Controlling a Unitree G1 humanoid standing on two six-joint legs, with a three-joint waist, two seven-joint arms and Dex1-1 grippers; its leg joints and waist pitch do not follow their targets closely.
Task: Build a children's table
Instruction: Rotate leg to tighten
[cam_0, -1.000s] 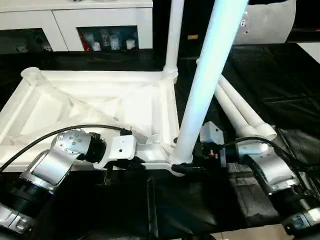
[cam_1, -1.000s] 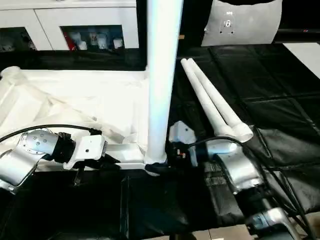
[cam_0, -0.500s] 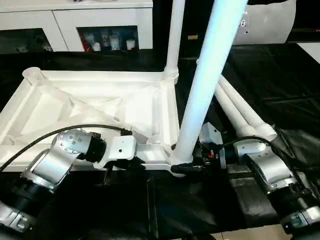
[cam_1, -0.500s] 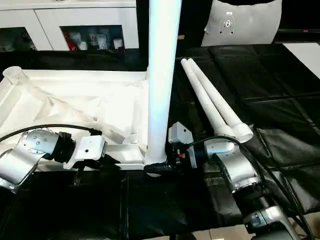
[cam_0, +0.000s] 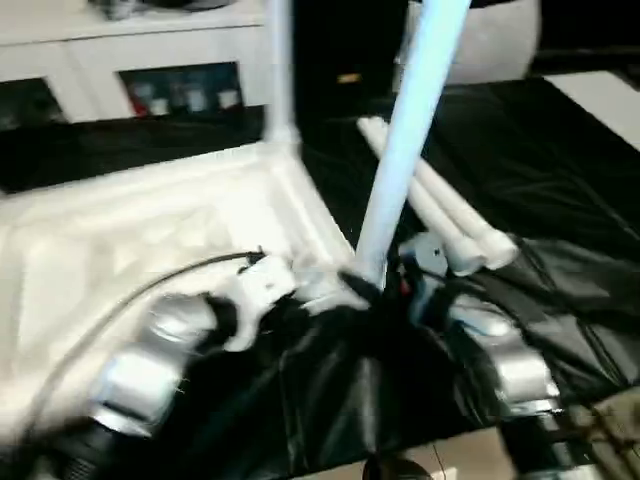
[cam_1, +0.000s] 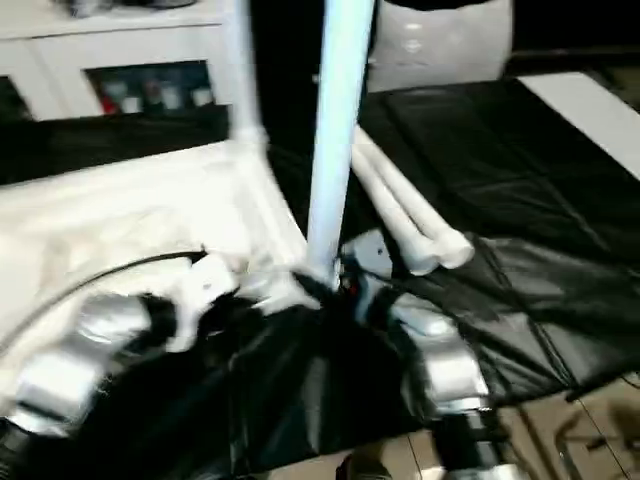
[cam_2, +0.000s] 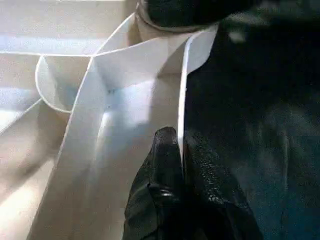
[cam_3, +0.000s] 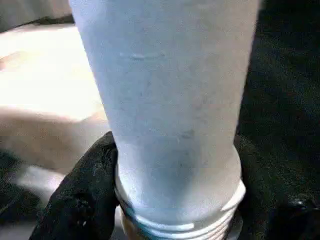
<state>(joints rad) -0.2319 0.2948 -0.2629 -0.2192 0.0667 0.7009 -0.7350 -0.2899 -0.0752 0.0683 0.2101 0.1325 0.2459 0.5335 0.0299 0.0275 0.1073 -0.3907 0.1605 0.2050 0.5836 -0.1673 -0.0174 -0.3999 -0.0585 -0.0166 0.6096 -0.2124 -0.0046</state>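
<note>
The children's table top lies upside down on the black cloth, ribbed underside up. One white leg stands in its far corner socket. A second leg stands in the near right corner socket. My right gripper is shut on the base of this second leg. In the right wrist view its fingers hug the leg just above the threaded collar. My left gripper is shut on the top's thin near rim, beside that corner. Two loose legs lie to the right.
White cabinets run along the back, and a flat white rounded panel stands at the back right. The black cloth covers the work table. The table's front edge and pale floor lie close below my right forearm.
The whole picture has swung and tilted, so the camera has moved. My right gripper's fingers have drawn in around the base of the near leg. The left gripper keeps its hold on the rim.
</note>
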